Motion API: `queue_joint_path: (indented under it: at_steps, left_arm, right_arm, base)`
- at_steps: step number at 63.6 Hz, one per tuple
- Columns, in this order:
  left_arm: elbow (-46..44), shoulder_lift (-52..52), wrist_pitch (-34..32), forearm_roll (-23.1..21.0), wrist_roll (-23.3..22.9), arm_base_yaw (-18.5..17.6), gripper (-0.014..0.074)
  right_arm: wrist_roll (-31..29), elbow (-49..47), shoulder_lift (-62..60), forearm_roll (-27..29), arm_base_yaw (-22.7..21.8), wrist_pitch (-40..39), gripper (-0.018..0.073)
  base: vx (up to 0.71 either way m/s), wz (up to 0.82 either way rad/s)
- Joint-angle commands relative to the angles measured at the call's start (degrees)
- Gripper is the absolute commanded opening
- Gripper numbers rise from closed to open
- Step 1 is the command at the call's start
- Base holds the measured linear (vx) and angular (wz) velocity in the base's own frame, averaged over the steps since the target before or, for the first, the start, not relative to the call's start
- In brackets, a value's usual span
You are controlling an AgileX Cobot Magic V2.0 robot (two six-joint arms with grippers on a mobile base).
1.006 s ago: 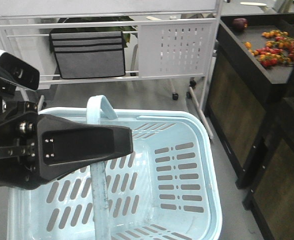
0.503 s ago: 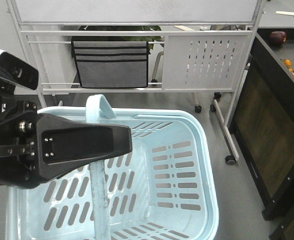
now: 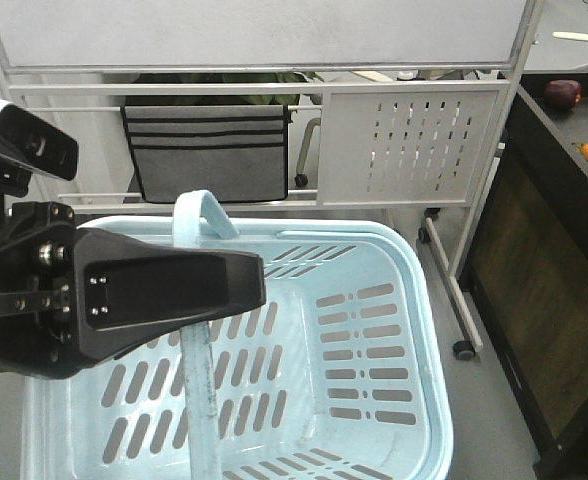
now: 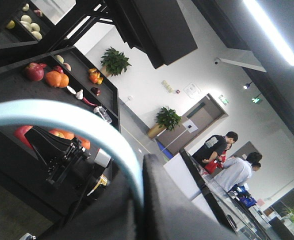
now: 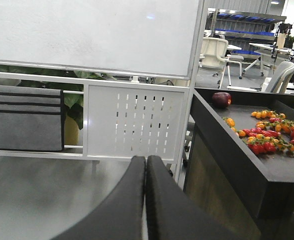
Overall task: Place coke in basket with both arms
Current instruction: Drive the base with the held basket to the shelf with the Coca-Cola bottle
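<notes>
A whiteboard stand [image 3: 274,30] backs the front view. Below it the basket [image 3: 426,330] holds nothing, and the left gripper [image 3: 246,287] seems clamped on its handle [image 3: 199,215]. The left wrist view shows that handle arching in beside a dark finger [image 4: 172,210]. In the right wrist view the right gripper [image 5: 145,160] is closed and empty beside a counter [image 5: 227,150] of tomatoes [image 5: 267,137]. No coke shows in any view. Judging by that, it is yet to be reached, and the right gripper must then open for it.
</notes>
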Motion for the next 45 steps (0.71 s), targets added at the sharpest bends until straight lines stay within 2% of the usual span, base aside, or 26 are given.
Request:
queue_joint_path:
  at_steps: [1,27,45]
  left_arm:
    - [-2.02,-1.24,-6.16,-5.25,0.3,-0.1,-0.0006]
    - [-2.02,-1.24,-6.16,-5.25,0.3,-0.1,-0.0006]
    - [-2.02,-1.24,-6.16,-5.25,0.3,-0.1,-0.0006]
  right_arm:
    - [-0.33,0.38,-0.73,-0.62,-0.1,-3.87,-0.0005]
    - [-0.33,0.38,-0.73,-0.62,-0.1,-3.87,-0.0005]
    - [-0.33,0.38,-0.73,-0.62,-0.1,-3.87,-0.0005]
  base:
    - [0.27,-0.06]
    - [0.26,0.0]
    - [0.21,0.23]
